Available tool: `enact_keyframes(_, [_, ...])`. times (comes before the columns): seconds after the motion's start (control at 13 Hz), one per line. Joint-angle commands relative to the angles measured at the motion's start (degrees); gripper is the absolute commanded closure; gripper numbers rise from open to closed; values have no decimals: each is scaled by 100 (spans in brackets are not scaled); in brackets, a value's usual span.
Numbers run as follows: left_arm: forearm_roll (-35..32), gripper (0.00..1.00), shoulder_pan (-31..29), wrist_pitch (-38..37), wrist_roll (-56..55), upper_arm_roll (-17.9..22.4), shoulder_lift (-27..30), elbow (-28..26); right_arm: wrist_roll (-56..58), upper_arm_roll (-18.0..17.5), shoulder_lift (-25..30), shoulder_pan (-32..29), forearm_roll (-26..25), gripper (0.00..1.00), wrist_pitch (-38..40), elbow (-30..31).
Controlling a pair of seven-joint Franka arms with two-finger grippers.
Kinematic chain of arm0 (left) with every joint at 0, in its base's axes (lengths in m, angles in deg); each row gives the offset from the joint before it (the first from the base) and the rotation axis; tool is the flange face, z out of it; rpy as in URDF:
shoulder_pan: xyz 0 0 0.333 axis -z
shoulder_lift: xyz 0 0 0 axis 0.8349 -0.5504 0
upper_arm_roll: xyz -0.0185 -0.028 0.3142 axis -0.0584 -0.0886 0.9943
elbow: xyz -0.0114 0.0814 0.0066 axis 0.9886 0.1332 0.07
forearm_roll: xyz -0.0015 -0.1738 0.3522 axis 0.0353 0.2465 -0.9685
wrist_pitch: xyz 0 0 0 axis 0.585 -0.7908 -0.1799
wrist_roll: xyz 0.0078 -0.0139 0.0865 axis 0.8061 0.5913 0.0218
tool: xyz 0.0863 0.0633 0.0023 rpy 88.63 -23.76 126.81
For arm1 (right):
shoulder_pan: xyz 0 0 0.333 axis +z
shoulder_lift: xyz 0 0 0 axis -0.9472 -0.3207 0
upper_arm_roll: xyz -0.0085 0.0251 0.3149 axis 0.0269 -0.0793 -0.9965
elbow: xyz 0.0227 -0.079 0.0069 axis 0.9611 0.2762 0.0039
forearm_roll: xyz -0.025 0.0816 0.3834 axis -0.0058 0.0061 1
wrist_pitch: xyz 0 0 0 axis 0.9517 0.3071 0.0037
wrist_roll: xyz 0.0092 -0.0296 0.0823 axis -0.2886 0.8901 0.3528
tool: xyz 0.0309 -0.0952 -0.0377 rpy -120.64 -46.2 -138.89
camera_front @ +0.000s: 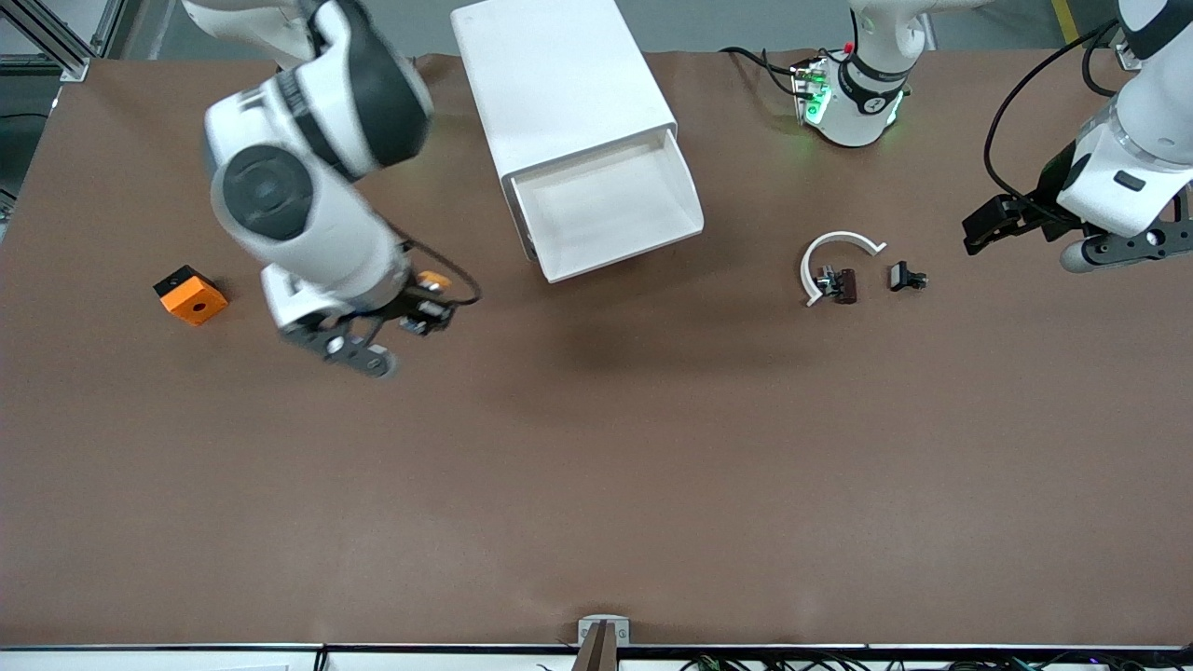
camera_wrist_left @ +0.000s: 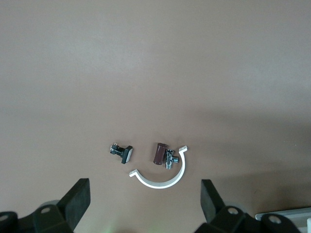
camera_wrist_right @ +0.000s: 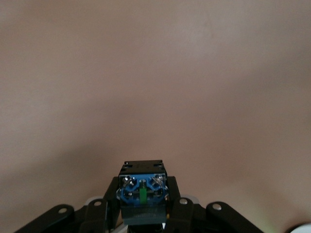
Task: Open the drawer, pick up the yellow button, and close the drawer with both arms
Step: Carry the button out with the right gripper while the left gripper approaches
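Spreading under everything is one brown worktop (camera_front: 596, 485), and on it one white cabinet (camera_front: 550, 84) whose top drawer (camera_front: 610, 210) stands pulled out and bare, I judge because its content is already taken. My right pincer (camera_front: 424, 312) is clenched on the one button (camera_wrist_right: 142, 190), carried over the worktop near one orange block (camera_front: 191, 295). My left pincer (camera_wrist_left: 144, 204) waits released over one white ring piece (camera_wrist_left: 163, 177) and two small clips (camera_wrist_left: 121, 151).
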Motion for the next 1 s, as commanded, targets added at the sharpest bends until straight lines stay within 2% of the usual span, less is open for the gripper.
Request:
enact_keyframes(0.0, [51, 0, 16, 174, -1, -84, -261, -1, 1152, -109, 68, -702, -124, 100, -669, 696])
enact_keyframes(0.23, [60, 0, 192, 727, -193, -329, -744, -10, 1911, -109, 42, -1371, -319, 100, -1978, 1567])
enact_keyframes(0.62, [130, 0, 438, 1660, -1449, -1102, -1614, 8, 2920, -109, -186, -2320, -495, 100, -3482, 2403])
enact_keyframes(0.92, [271, 0, 1184, 1977, -2899, -1218, -2036, 121, 3808, -118, -414, -3015, -495, 100, -3827, 2501])
